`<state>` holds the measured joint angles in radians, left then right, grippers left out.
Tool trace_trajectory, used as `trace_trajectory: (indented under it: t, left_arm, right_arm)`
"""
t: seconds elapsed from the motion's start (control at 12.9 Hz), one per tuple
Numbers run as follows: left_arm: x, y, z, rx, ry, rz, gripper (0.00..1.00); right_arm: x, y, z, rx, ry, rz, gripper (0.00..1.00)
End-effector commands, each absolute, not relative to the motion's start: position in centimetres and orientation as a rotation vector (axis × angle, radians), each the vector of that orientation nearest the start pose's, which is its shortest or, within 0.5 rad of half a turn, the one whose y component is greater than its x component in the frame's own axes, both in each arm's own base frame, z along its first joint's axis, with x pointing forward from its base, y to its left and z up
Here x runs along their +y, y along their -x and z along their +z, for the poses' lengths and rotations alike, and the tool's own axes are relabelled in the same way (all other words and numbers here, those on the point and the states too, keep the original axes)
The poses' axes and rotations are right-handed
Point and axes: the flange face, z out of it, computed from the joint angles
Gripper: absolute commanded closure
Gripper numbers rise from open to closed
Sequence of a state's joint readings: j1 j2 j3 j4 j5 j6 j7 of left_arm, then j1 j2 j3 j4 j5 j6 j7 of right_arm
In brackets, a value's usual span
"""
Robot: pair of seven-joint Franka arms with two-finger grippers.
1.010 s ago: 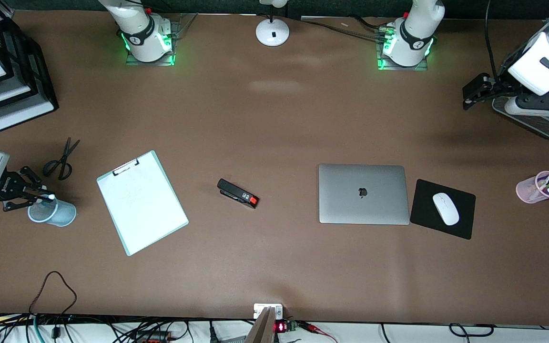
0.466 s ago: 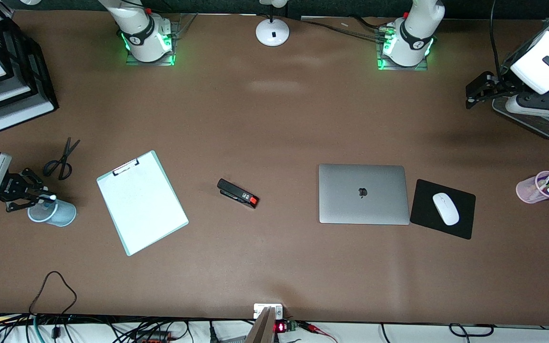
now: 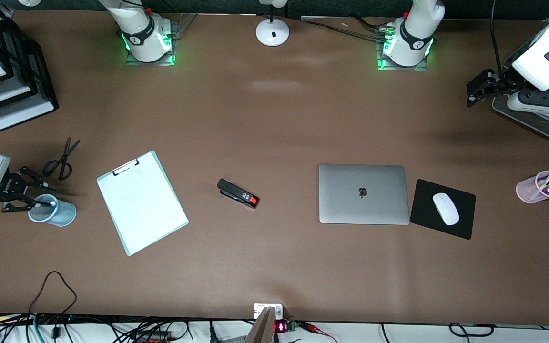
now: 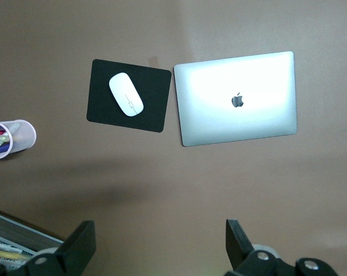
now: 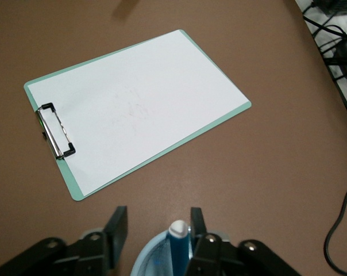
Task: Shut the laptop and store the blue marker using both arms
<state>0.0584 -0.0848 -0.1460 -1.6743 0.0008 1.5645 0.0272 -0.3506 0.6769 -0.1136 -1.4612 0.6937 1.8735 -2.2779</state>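
The silver-grey laptop (image 3: pixel 363 194) lies shut on the table, lid up with the dark logo showing; it also shows in the left wrist view (image 4: pixel 236 98). The blue marker (image 3: pixel 50 203) stands white end up in a light-blue mesh cup (image 3: pixel 55 214) at the right arm's end. My right gripper (image 3: pixel 38 194) is open over the cup. In the right wrist view the marker (image 5: pixel 178 247) rises from the cup's rim (image 5: pixel 145 261) between my right gripper's (image 5: pixel 157 227) fingers, close beside one finger. My left gripper (image 3: pixel 475 91) is open and empty over bare table (image 4: pixel 159 244) at the left arm's end.
A clipboard (image 3: pixel 141 202), scissors (image 3: pixel 62 159) and a black stapler (image 3: pixel 237 193) lie toward the right arm's end. A black mouse pad (image 3: pixel 422 214) with a white mouse (image 3: pixel 445 208) lies beside the laptop. A pink pen cup (image 3: pixel 539 187) and a wire tray (image 3: pixel 536 121) stand at the left arm's end.
The marker has sunk lower into the cup. My right gripper has drawn back a little toward the table's end. My left gripper has shifted slightly toward the robots' bases.
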Motion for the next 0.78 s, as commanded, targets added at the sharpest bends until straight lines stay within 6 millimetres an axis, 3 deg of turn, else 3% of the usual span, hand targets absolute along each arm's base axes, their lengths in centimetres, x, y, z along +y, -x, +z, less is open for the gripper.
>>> trace_trajectory:
  t: [0.0,0.23,0.7]
  left_arm:
    - [-4.9,-51.9,62.4,0.213,3.136,0.045,0.00]
    - [-5.2,-52.0,62.5,0.187,3.173,0.042,0.00]
    - [-5.2,-52.5,62.2,0.186,3.178,0.015,0.00]
  right_arm:
    - [-24.9,-65.5,31.8,-1.808,2.019,-0.707,0.00]
    - [-21.1,-66.2,37.3,-1.758,2.116,-0.613,0.00]
    - [-9.7,-67.1,46.3,-1.508,2.385,-0.425,0.00]
